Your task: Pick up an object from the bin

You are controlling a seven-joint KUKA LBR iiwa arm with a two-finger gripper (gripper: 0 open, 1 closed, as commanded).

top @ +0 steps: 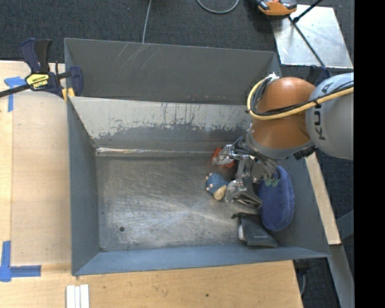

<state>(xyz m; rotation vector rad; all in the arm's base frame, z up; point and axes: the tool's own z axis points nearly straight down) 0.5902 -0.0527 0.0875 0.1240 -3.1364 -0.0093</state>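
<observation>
Hanging low at the right of the bin (150, 204), the end effector (239, 192), whose opening cannot be told, is best centred on the small blue-and-tan toy (215, 184) just beside it and kept off the blue pouch (280, 200).

This looks like a robotics lab. An industrial arm (334, 117), its wrist under an orange cover (280, 123) and wrapped by a yellow cable (301, 108), reaches into a scratched grey metal bin (150, 72). Dark carpet (96, 21) lies behind the bin, with a loose light grey cable (218, 11) trailing across it.
</observation>
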